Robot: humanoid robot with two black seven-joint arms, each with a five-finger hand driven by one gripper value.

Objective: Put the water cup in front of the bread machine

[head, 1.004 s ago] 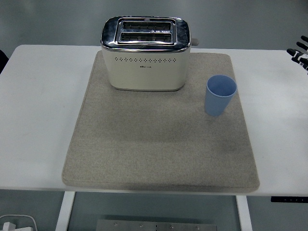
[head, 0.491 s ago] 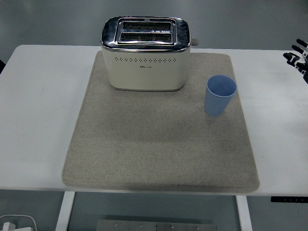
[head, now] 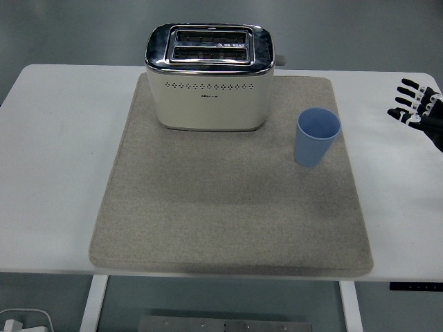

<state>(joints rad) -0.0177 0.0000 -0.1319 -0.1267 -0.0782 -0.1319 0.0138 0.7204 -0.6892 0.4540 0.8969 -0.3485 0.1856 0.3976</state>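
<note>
Cup (head: 318, 137) found upright on right part of mat (head: 228, 221), mouth up, long axis vertical, standing right of and slightly nearer than toaster (head: 209, 76), clear of it. Spot in front of toaster noted bare. Right hand (head: 417, 111) seen at right edge over table (head: 55, 152), fingers spread, holding nothing, well apart from cup. Cup lay left of that hand. Left hand not seen.

Black right hand (head: 417, 109) with slender segmented fingers, pale markings at the joints.
</note>
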